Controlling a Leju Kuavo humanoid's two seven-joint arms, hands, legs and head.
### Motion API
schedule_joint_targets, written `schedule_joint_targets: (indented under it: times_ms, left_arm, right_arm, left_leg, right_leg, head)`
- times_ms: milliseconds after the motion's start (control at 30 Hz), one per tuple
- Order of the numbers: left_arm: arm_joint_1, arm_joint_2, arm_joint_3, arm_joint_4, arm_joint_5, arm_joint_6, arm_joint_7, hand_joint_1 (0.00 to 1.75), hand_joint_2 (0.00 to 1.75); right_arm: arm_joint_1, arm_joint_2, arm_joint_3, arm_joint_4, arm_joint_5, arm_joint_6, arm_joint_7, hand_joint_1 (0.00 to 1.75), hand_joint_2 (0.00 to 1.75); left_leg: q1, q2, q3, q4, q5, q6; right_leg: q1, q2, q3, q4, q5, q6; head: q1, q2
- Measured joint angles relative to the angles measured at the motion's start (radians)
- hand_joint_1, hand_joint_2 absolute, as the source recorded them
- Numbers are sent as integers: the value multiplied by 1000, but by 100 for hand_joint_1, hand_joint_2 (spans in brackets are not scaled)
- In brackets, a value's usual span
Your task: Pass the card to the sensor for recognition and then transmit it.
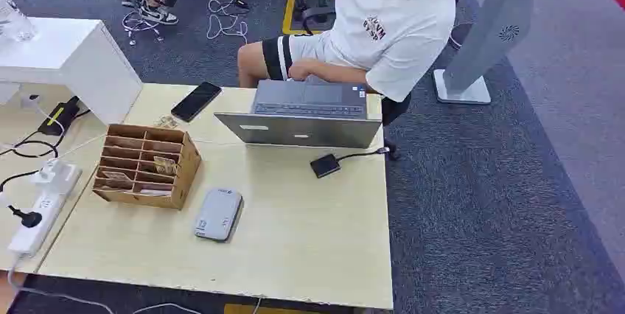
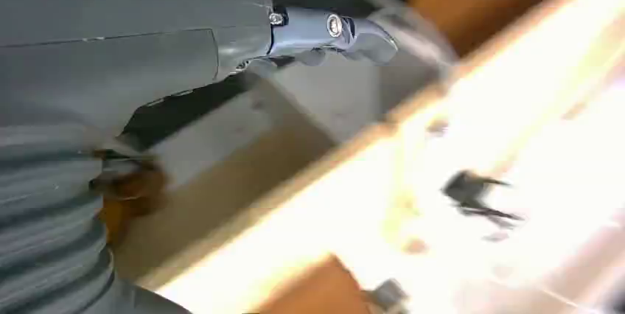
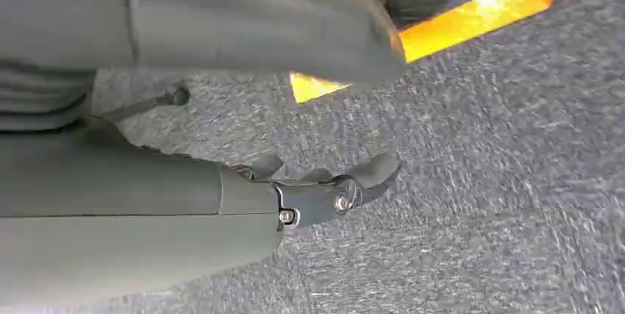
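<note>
Left hand [image 2: 295, 37]: fingers [image 2: 354, 30] lightly curled, apart, holding nothing; the view is blurred, with a pale worktop edge and brown shapes beyond. Right hand [image 3: 317, 196]: fingers [image 3: 368, 174] likewise loosely spread and empty, hanging over dark grey carpet [image 3: 479, 181] with an orange floor marking [image 3: 457, 19] far off.

Outward to the worktop [image 1: 295, 240], seen from the head view. Near left of centre lies a flat grey card reader [image 1: 218, 214] (presumably the sensor the task means). Just left of it stands a cardboard organiser [image 1: 146, 165] with several slots; cards [image 1: 163, 164] sit in some of them, and a few loose ones lie just behind it. Which card is wanted I cannot tell.

Farther back: an open laptop [image 1: 306, 113] facing a seated person [image 1: 383, 26] in a white shirt, a black phone [image 1: 196, 100] to its left, a small black box on a cable [image 1: 325, 164] on the near side of its lid. A white power strip [image 1: 40, 214] lies at the left edge.

Step in hand, by my reading: the very start, nothing picked yet, both arms down off the worktop. The next move calls for raising a hand (the left is nearer the organiser) and reaching into a slot, pinching one thin card by its exposed edge without dragging its neighbours, then carrying it right to lay it flat over the reader.
</note>
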Motion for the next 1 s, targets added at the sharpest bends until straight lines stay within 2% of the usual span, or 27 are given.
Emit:
schedule_joint_targets:
  times_ms: [167, 200, 367, 567, 667, 800, 833, 1000]
  left_arm:
    - [-3, -18, 40, -107, 24, -69, -91, 0, 175]
    - [-2, -19, 41, -126, 21, -90, -109, 0, 175]
    - [4, -25, 41, -212, -47, -215, -190, 0, 175]
    - [23, -50, 26, -351, -162, -351, -252, 0, 175]
    - [54, -60, -27, -437, -168, -354, -252, 0, 175]
    - [101, -71, -108, -544, -145, -308, -235, 0, 175]
    - [109, -74, -128, -568, -141, -297, -230, 0, 175]
    - [117, -62, -244, -654, -164, -196, -210, 0, 175]
  right_arm:
    - [-9, 30, -37, 9, 52, -13, 13, 0, 175]
    - [-11, 35, -43, 10, 61, -9, 19, 0, 0]
    - [-15, 56, -60, 16, 86, 9, 47, 0, 0]
    - [-17, 69, -63, 16, 109, 19, 45, 0, 0]
    - [-19, 72, -63, 16, 122, 11, 44, 0, 0]
    - [-21, 73, -63, 16, 136, 5, 44, 0, 0]
    - [-21, 73, -63, 16, 137, 5, 44, 0, 175]
    - [-24, 73, -61, 17, 160, -1, 46, 0, 175]
  left_leg:
    - [0, 0, 0, 0, 0, 0]
    - [0, 0, 0, 0, 0, 0]
    - [0, 0, 0, 0, 0, 0]
    - [0, 0, 0, 0, 0, 0]
    - [0, 0, 0, 0, 0, 0]
    - [0, 0, 0, 0, 0, 0]
    - [0, 0, 0, 0, 0, 0]
    - [0, 1, 0, 0, 0, -1]
  right_leg:
    - [0, 0, 0, 0, 0, 0]
    - [1, 0, 0, 0, 0, 0]
    - [1, 0, 0, 0, 0, 0]
    - [0, 0, 0, 0, 0, 0]
    - [0, 0, 0, 0, 0, 0]
    - [0, 0, -1, 0, 0, 0]
    - [0, 0, -1, 0, 0, 0]
    - [0, 0, -1, 0, 0, -1]
  head:
    - [0, 0]
    - [-1, 0]
    - [0, 0]
    - [0, 0]
    - [0, 0]
    - [0, 0]
    - [0, 0]
    - [0, 0]
